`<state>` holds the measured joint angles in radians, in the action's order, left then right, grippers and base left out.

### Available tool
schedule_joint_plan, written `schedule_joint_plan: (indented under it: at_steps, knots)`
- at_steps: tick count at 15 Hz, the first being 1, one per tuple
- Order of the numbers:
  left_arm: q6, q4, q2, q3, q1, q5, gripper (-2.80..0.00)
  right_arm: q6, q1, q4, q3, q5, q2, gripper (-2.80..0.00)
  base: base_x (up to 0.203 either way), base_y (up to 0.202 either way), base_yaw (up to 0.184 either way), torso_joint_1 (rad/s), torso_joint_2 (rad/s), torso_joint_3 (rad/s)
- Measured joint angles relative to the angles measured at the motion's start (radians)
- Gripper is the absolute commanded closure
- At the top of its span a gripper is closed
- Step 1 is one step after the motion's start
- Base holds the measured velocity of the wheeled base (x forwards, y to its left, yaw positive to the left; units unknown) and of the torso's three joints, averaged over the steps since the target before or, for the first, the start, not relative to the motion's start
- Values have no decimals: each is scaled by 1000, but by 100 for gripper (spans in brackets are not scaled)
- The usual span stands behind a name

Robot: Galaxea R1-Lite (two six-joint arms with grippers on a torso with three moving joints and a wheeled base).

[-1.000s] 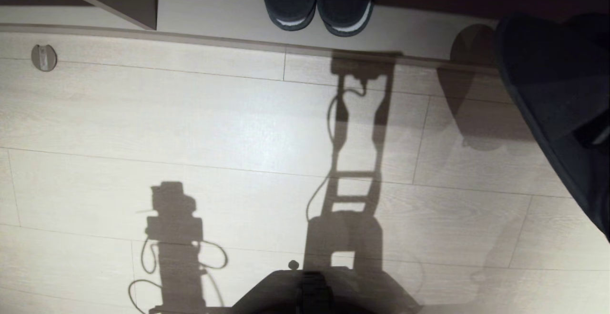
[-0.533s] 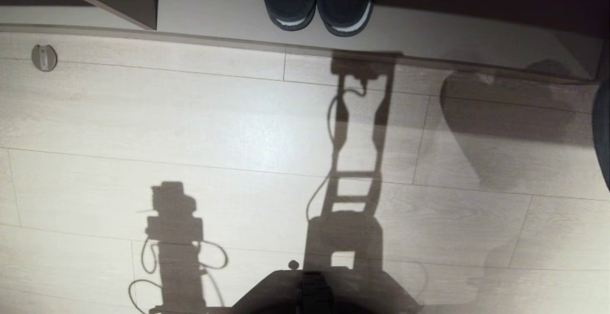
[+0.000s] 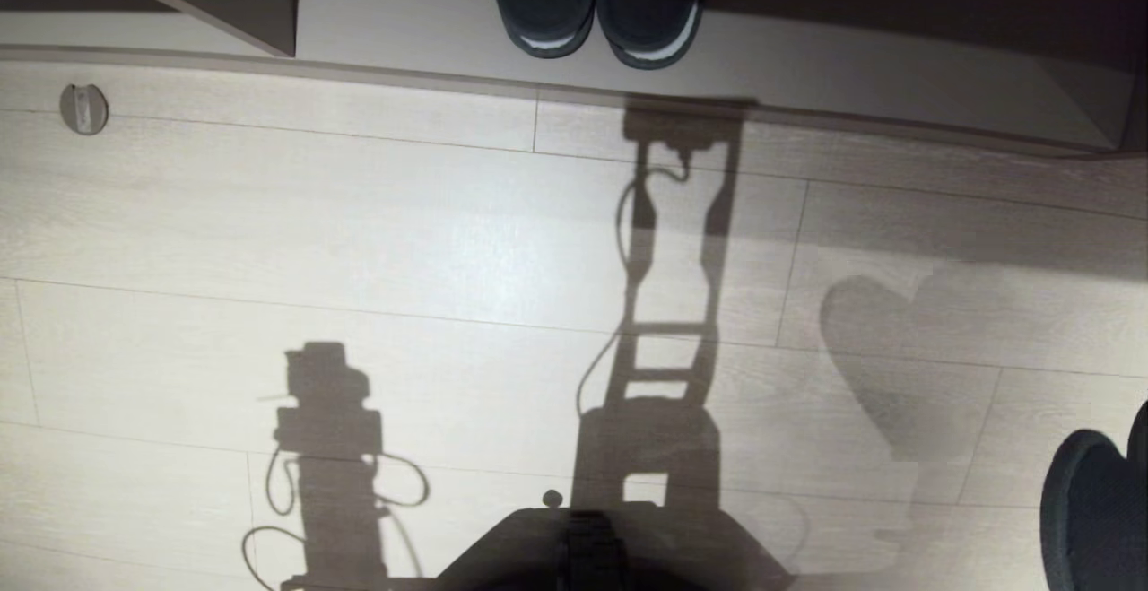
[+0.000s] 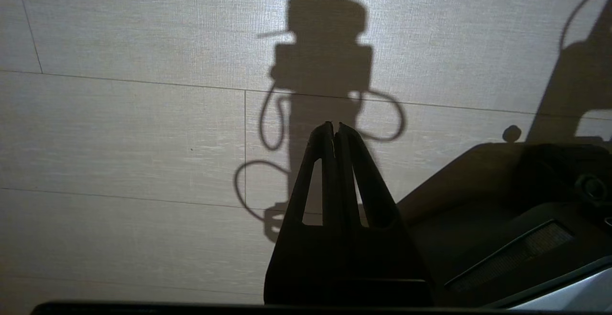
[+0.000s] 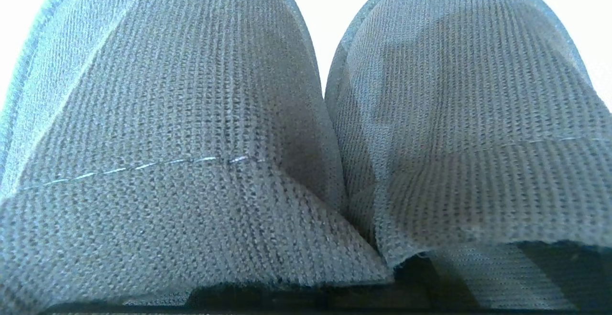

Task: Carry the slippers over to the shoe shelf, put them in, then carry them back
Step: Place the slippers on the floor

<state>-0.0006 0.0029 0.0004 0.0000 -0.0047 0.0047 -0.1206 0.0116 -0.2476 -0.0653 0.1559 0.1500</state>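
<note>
Right gripper's fingers hidden, clamped on slippers (image 5: 306,128), pair side by side filling right wrist view; toe edge shows at lower right of head view (image 3: 1099,510), above floor (image 3: 404,232). Left gripper (image 4: 334,131) fingers pressed together, empty, over floor. Shoe shelf (image 3: 807,57) ahead holds black shoes (image 3: 599,21).

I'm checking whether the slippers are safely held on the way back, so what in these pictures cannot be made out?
- Right gripper: its fingers appear in no view; in the right wrist view the slippers fill the picture.
- Slippers, head view: only a dark rounded end shows, cut off by the right and lower edges.
- Black shoes in the shoe shelf: only the toes show; the top edge cuts the rest.
- Left gripper: shut, empty.
</note>
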Motion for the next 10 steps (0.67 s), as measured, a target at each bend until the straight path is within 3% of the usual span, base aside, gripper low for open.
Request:
schedule_joint_plan:
  at_steps: [2, 4, 10]
  knots:
    - [0, 0, 0, 0, 0, 1, 0, 2, -5, 105, 21, -29, -81, 0, 0, 0, 0, 0, 0, 0]
    - [-1, 0, 0, 0, 0, 1, 0, 4, -10, 218, 44, -109, -122, 0, 0, 0, 0, 0, 0, 0]
    - [2, 0, 0, 0, 0, 0, 0, 23, -12, 249, 64, -140, -152, 0, 0, 0, 0, 0, 0, 0]
